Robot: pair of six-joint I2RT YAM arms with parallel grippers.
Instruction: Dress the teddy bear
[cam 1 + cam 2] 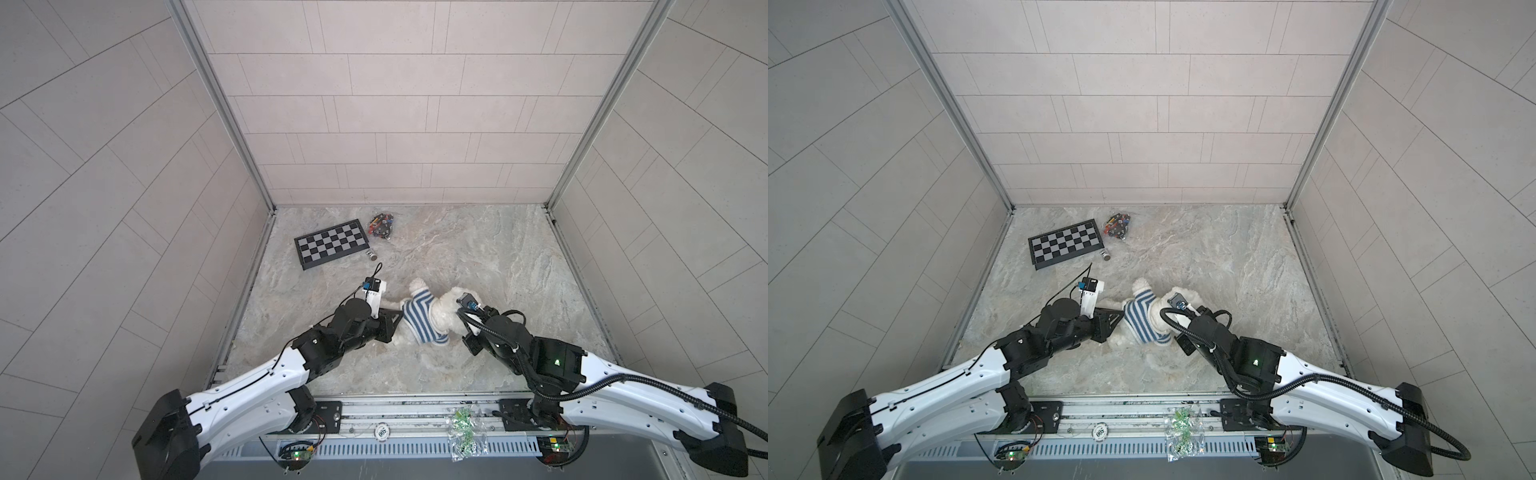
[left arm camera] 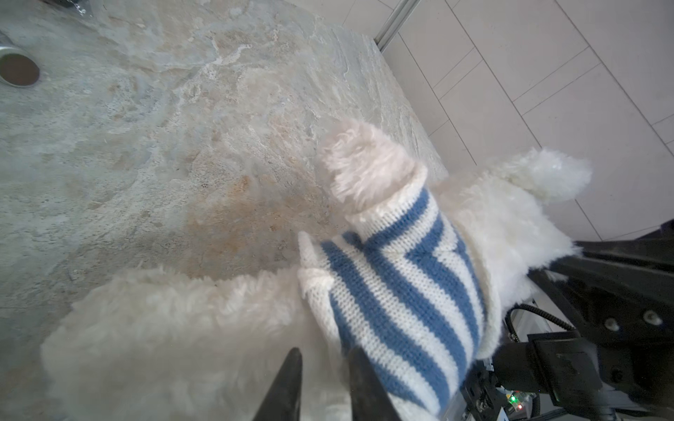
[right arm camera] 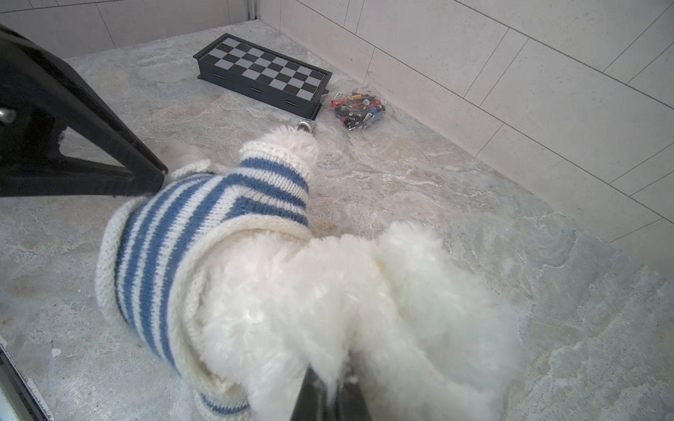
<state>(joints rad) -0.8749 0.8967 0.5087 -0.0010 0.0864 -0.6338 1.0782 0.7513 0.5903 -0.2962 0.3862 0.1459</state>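
While the white fluffy plush teddy bear [image 1: 442,311] [image 1: 1160,309] lies near the middle of the marble-patterned bench [image 1: 478,257] with its head toward the right arm, it sits directly between the two sets of fingers. A blue-and-white striped knitted sweater [image 1: 417,318] [image 2: 394,291] [image 3: 164,248] covers its torso, and one fluffy arm pokes out of a sleeve. The left fingers [image 2: 288,386] are parted, with a clear gap between them. They reach the bear's lower body, and one finger lies just beside the sweater's striped side. White fur shows in the gap, but nothing looks pinched. The right fingers [image 3: 310,397] are closed on a tuft of fur at the bear's head end, and fur bulges on both sides of them. Toward the far left corner, well apart from the bear, lies a closed black-and-grey chequered chessboard box [image 1: 331,243] [image 3: 262,73]. A clear bag of small colourful parts [image 1: 382,225] [image 3: 359,109] lies just beside it. A small metal cylinder [image 1: 372,255] [image 3: 305,125] lies on its side by the box's near corner. Nothing on the bench blocks either arm. From the right wrist view, the bear's own fur hides most of the head.
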